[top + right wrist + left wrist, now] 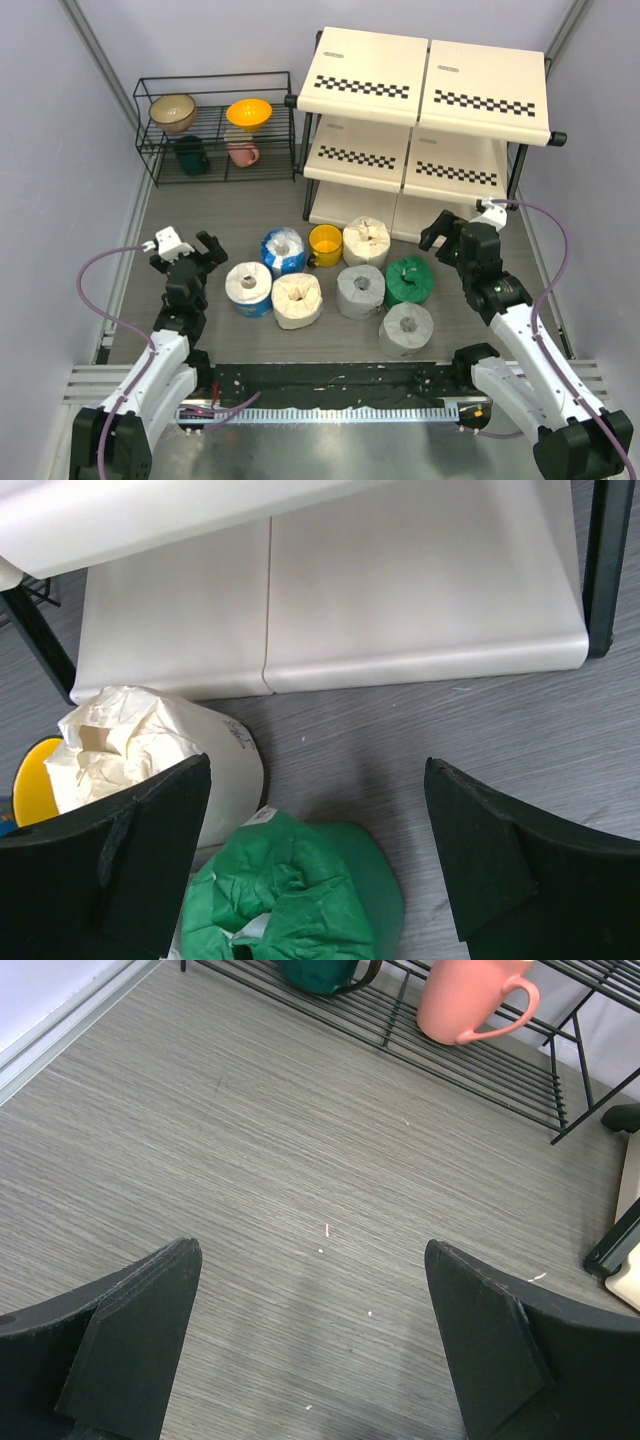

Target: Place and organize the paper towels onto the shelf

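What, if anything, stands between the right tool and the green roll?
Nothing visible does. The right tool hangs open, and the green roll lies close below it with only air between them. The cream roll stands beside the green one, out of the path.

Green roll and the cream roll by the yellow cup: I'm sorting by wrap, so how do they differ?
The green roll wears a green wrap; the cream roll a cream-white one. The cream roll stands close to the shelf; the green roll sits one row farther from it. Both stand on end, cores up, unshelved.
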